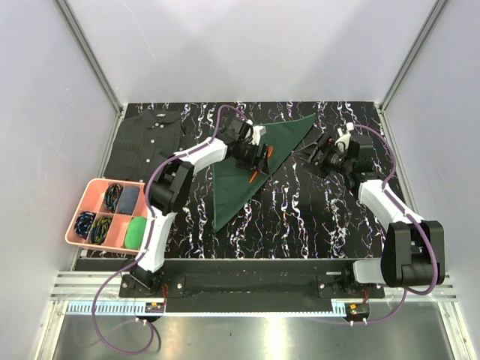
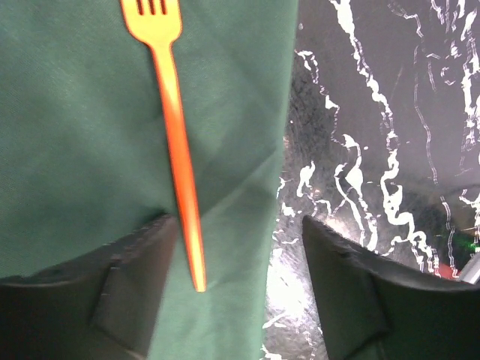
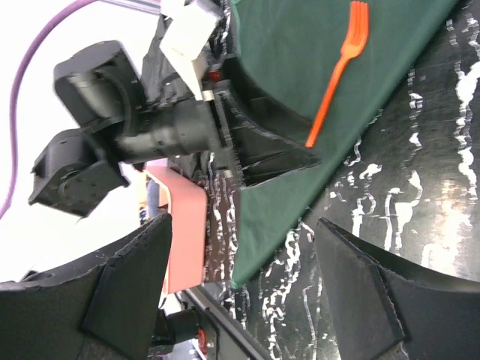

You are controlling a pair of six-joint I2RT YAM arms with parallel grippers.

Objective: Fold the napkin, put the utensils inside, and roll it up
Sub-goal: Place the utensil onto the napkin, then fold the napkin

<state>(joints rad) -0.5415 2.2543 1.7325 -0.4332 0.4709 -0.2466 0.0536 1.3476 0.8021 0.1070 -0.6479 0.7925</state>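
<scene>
The dark green napkin (image 1: 247, 169) lies folded into a long triangle from the back middle of the table toward the front. It also shows in the left wrist view (image 2: 90, 135) and the right wrist view (image 3: 300, 52). The orange-red fork (image 2: 176, 142) lies on the napkin near its right edge, tines pointing away from my left gripper. It shows too in the top view (image 1: 256, 177) and the right wrist view (image 3: 337, 71). My left gripper (image 2: 240, 277) is open just above the cloth, with the fork's handle tip beside its left finger (image 2: 127, 292). My right gripper (image 1: 319, 156) is open and empty over bare table right of the napkin.
A dark pinstriped shirt (image 1: 150, 135) lies at the back left. A pink compartment tray (image 1: 90, 195) with small items sits at the left edge; its wall shows in the right wrist view (image 3: 184, 225). The table is black marble-patterned (image 1: 322, 217).
</scene>
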